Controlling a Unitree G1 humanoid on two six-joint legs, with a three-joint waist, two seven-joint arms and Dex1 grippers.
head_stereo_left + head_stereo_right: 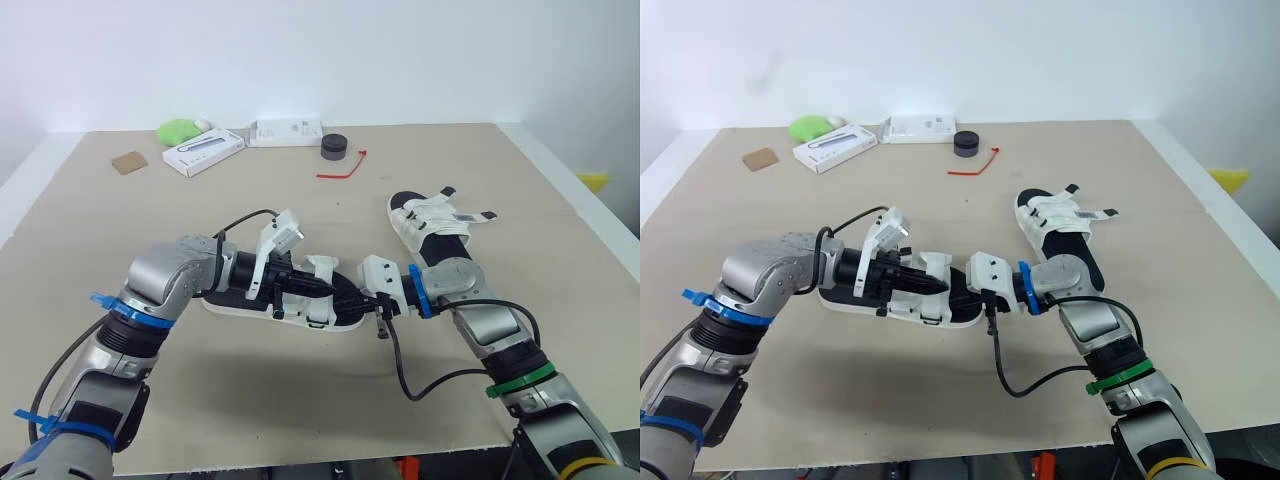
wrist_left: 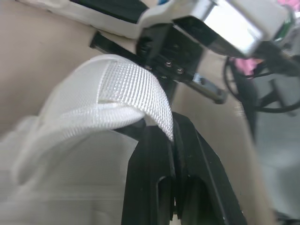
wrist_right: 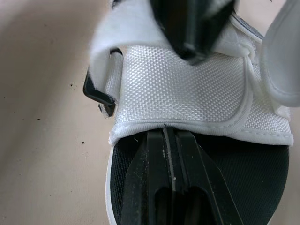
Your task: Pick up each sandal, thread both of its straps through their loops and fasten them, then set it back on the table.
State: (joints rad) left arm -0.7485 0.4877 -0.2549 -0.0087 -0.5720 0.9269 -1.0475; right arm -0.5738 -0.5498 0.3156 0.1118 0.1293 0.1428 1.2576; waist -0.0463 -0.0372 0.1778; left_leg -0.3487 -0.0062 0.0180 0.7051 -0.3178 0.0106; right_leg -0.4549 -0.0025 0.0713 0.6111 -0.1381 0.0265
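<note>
Your left gripper is reaching out across the near sandal. Its fingers are pressing together. The corner of a white webbing strap is running straight into the seam between the tips, so it's reading as clamped on that strap. The strap is arching up and over the fingertips. The sandal is lying sole-down on the table, directly under that gripper, and running on past its tips.

Your right gripper is coming in from the opposite end of the same sandal, pointing at the left one. The two sets of tips are sitting close, and you can't tell whether they're touching. Its fingers are lying closed against each other, flat on the black footbed. The tips are butting the hem of the wide white strap. Whether they're nipping that hem, you can't tell. A black loop is sticking out at the strap's edge, just off to one side of the tips.

The second sandal is lying just beyond the right wrist, apart from both sets of fingers, with its strap ends sticking out sideways.

Well beyond both grippers, a white box, a black puck and a red tie are sitting on the far half of the table.
</note>
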